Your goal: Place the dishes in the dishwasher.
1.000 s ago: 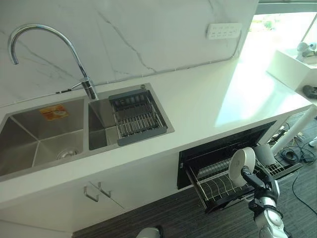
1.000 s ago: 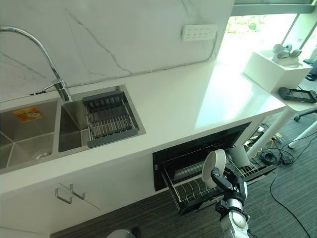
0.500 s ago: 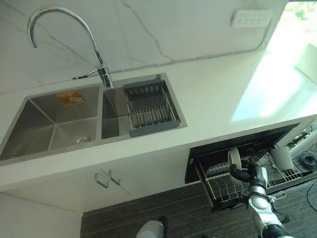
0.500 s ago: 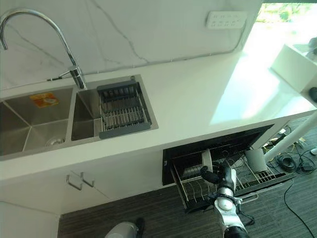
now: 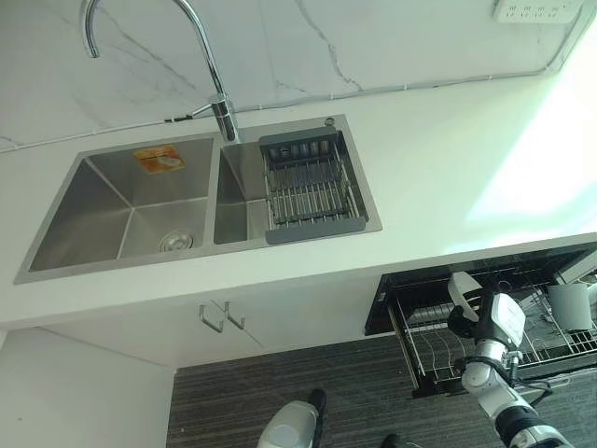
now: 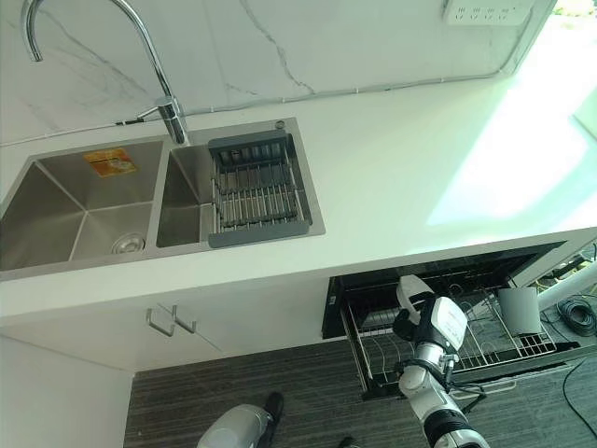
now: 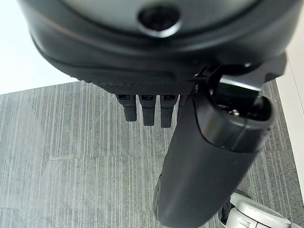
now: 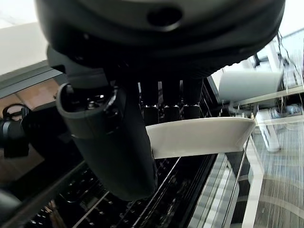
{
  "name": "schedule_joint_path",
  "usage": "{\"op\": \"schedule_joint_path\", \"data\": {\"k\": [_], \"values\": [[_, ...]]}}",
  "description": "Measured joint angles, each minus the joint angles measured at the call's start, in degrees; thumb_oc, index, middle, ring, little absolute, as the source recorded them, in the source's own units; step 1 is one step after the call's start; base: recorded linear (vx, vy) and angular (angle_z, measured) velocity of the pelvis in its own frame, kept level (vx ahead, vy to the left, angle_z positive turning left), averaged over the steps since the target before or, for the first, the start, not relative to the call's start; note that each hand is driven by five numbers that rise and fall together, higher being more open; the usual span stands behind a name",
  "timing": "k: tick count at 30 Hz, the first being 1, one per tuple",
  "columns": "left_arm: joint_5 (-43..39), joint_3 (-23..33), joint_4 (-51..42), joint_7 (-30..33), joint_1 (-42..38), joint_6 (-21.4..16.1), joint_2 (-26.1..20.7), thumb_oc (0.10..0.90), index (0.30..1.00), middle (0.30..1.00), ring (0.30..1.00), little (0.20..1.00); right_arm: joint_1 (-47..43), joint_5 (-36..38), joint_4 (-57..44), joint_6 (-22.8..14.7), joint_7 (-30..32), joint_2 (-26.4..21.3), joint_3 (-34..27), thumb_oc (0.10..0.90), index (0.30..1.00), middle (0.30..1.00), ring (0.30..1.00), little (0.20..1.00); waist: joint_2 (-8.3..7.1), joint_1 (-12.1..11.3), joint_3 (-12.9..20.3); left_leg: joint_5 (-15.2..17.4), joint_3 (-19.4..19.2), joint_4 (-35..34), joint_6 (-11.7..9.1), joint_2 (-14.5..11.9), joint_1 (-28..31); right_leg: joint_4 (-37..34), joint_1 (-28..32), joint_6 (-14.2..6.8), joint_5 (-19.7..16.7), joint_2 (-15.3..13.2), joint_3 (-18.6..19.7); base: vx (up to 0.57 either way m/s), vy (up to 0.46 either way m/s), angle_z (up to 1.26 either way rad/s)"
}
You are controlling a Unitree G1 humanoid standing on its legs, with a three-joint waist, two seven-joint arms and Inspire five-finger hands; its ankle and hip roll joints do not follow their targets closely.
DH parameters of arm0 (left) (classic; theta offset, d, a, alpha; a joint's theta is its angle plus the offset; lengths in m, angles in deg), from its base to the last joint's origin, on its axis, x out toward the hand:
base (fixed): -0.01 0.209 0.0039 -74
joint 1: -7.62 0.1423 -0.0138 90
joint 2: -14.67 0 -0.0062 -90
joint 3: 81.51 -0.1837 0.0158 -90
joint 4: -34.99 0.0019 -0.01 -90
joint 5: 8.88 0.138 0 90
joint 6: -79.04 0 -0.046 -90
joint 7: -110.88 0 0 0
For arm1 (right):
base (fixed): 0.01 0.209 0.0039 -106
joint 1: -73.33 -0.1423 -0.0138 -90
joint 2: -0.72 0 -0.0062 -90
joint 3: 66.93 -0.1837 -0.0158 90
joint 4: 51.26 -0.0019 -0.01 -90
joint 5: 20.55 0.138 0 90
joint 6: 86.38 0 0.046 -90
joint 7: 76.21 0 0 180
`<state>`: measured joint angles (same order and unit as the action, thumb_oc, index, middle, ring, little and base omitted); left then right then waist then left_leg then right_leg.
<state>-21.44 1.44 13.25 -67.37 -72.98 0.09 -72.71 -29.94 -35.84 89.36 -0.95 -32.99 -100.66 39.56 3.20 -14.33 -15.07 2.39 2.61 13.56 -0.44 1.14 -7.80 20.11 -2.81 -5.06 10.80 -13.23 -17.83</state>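
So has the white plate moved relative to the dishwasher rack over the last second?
Yes. The right hand has lowered the plate into the dishwasher rack, near its left end.

Our right robot hand (image 8: 114, 137) is dark with a thick rounded thumb; our silver-grey forearm (image 5: 504, 411) shows black-ringed joints.

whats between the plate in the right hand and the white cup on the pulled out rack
Only bare rack wires. In the right eye view nothing stands between the plate, pinched by the right hand, and the white cup.
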Motion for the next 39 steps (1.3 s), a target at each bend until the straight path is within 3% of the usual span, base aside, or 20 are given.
{"op": "schedule_joint_path", "data": {"k": [3, 4, 5, 9, 19, 21, 25, 31, 39], "values": [[-0.12, -0.88, -1.33, -0.06, -1.61, -0.02, -0.45, 0.8, 0.9, 0.9, 0.9, 0.9, -1.78, -2.7, 1.23, 1.59, 0.15, -1.86, 4.67, 0.4, 0.3, 0.3, 0.3, 0.3, 0.64, -0.13, -2.3, -0.55, 0.12, 0.05, -0.13, -0.05, -0.66, 0.6, -1.01, -0.03, 0.02, -0.01, 0.02, -0.08, -0.051, 0.02], [-0.15, -1.89, -1.4, -0.08, -2.34, -0.1, -0.67, 0.8, 0.9, 0.9, 0.9, 0.9, -3.01, -2.7, 3.2, 2.0, 0.1, -1.67, 5.58, 0.577, 0.566, 0.566, 0.566, 0.566, 0.83, -0.16, -2.83, -0.65, 0.18, 0.17, -0.17, -0.07, -1.08, 0.75, -1.33, -0.01, 0.02, 0.02, 0.0, -0.06, -0.017, 0.03], [-0.21, -2.07, -1.39, -0.09, -2.89, -0.25, -0.72, 0.8, 0.9, 0.9, 0.9, 0.9, -3.82, -2.57, 5.14, 2.6, 0.06, -1.2, 5.53, 0.8, 0.9, 0.9, 0.9, 0.9, 0.99, -0.43, -2.98, -0.96, 0.18, 0.08, -0.14, -0.06, -1.63, 0.94, -1.98, 0.04, -0.03, 0.0, 0.01, -0.07, -0.012, 0.02], [-0.69, -3.13, -1.36, -1.15, -4.24, -0.48, -1.4, 0.8, 0.9, 0.9, 0.9, 0.9, -5.52, -0.16, 10.61, 3.65, -1.99, 0.35, 3.98, 0.8, 0.9, 0.9, 0.9, 0.9, 1.37, -1.57, -4.14, -1.21, 0.18, -0.07, -0.12, -0.04, -2.05, 0.97, -2.52, 0.11, -0.2, -0.02, 0.0, -0.06, -0.001, 0.0], [-0.71, -4.08, -1.58, -1.3, -4.26, -1.37, -1.41, 0.8, 0.9, 0.9, 0.9, 0.9, -6.04, 8.7, 10.79, -1.86, -15.74, 3.75, 3.03, 0.8, 0.9, 0.9, 0.9, 0.9, 1.31, -1.62, -5.2, -1.66, 0.62, -0.79, -0.17, 0.11, -1.29, 0.86, -1.67, 0.14, -0.19, -0.04, -0.34, -0.01, 0.005, 0.03], [-0.7, -4.05, -1.93, -1.78, -4.33, -1.42, -1.41, 0.8, 0.9, 0.9, 0.9, 0.9, -6.3, 14.86, 10.85, -1.55, -21.1, 3.18, 2.04, 0.8, 0.9, 0.9, 0.9, 0.9, 1.23, -1.49, -5.24, -1.69, 0.69, -0.98, -0.22, 0.11, -1.14, 0.93, -1.59, 0.19, -0.16, -0.05, -0.34, 0.0, 0.0, 0.0], [-0.69, -3.78, -1.91, -2.28, -4.37, -1.42, -1.41, 0.8, 0.9, 0.9, 0.9, 0.9, -6.2, 20.69, 10.91, -1.48, -24.2, 3.32, 0.26, 0.8, 0.9, 0.9, 0.9, 0.9, 1.24, -1.26, -5.24, -1.69, 0.69, -1.0, -0.22, 0.1, -0.97, 1.01, -1.38, 0.21, -0.21, -0.04, -0.33, 0.0, 0.0, 0.0], [-0.64, -3.28, -1.32, -2.26, -4.22, -1.57, -1.4, 0.8, 0.9, 0.9, 0.9, 0.9, -6.12, 24.69, 6.96, -1.84, -22.47, 3.88, -1.56, 0.8, 0.9, 0.9, 0.9, 0.9, 1.14, -0.57, -5.2, -1.61, 0.67, -0.98, -0.15, 0.1, 0.08, 0.8, -0.19, 0.3, -0.18, -0.03, -0.36, 0.02, 0.009, 0.01], [-0.66, 0.28, -1.26, -2.03, -3.21, -1.8, -0.9, 0.8, 0.9, 0.9, 0.9, 0.9, -2.08, 26.53, -11.55, -3.5, -12.55, 4.23, -3.74, 0.8, 0.9, 0.9, 0.9, 0.9, -0.01, 1.8, -4.99, -1.48, -0.05, -0.84, -0.07, -0.03, 1.01, 0.91, 0.28, 0.69, -0.16, 0.01, 0.36, 0.03, -0.005, -0.05]]}}
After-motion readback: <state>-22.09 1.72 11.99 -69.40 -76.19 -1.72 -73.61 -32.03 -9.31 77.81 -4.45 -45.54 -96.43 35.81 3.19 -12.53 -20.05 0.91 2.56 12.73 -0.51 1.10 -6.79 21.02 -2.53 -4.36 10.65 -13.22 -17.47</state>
